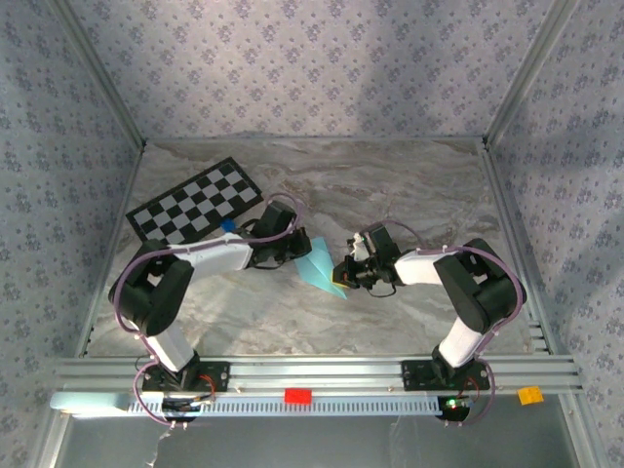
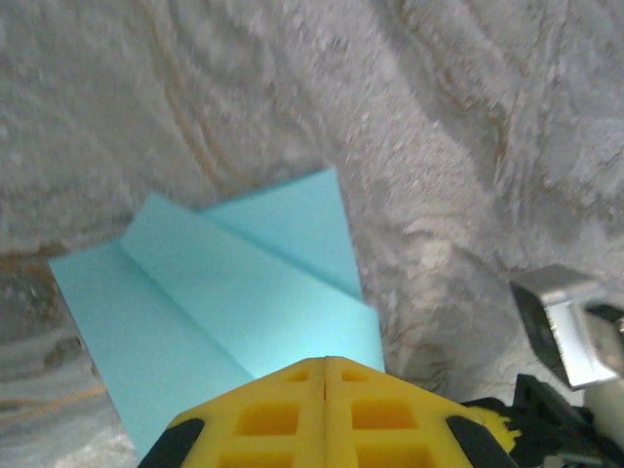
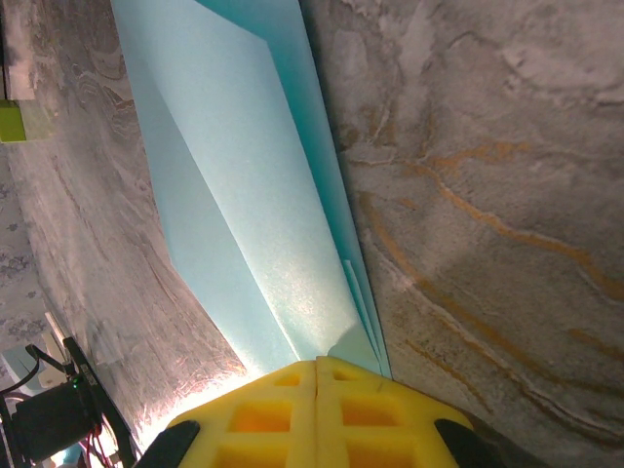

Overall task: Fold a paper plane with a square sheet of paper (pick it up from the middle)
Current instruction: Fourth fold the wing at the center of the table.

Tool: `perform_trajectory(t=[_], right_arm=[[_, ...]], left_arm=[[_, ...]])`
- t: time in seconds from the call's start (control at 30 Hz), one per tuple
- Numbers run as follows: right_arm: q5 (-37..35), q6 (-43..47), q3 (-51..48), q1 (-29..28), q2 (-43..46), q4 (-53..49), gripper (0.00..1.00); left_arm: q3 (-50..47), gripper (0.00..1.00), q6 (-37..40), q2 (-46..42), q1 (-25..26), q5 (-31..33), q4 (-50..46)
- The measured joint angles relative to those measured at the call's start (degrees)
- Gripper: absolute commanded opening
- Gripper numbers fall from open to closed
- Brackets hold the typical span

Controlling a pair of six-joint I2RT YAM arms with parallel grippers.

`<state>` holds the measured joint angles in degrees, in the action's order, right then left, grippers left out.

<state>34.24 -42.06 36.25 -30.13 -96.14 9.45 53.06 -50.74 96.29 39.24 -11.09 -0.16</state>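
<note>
Seen from above: sky-blue paper [image 1: 320, 271], partly folded into a pointed shape, flat on the marbled table [image 1: 390, 185] around its middle, tucked between the two arms. Left gripper [image 1: 302, 253] at the paper's left edge, right gripper [image 1: 343, 276] at its right edge, each touching it or all but touching it (hard to separate at that size).

From the left wrist: yellow fingertips [image 2: 283, 390] pressed together along a thin seam, with nothing visible in the seam. Paper [image 2: 224, 302] directly ahead of the tips and beneath them, near edge lost behind them, slanted flaps folded over toward a centre line, one corner pointing away. Cannot tell whether pinched, merely pressed down on, or not touched by the tips at all.

From the right wrist: much the same, with yellow fingers [image 3: 263, 409] closed tight along a seam. Paper [image 3: 244, 214] stretching away from the tips as a long widening wedge, with stacked layered edges down its right side ending right at the fingertips. No telling whether clamped or just held against the table.

Farther back on the left: black-and-white checkerboard card [image 1: 195, 202], with a tiny blue block [image 1: 227, 224] just beside its near corner, both apart from the paper.
</note>
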Motion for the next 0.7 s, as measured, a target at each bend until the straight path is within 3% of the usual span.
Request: perform_trajectory(t=[0.7], right_arm=[[-0.2, 0.0, 0.0, -0.1, 0.0, 0.0, 0.0]], left_arm=[[-1.6, 0.06, -4.5, 1.5, 3.7, -0.1, 6.6]])
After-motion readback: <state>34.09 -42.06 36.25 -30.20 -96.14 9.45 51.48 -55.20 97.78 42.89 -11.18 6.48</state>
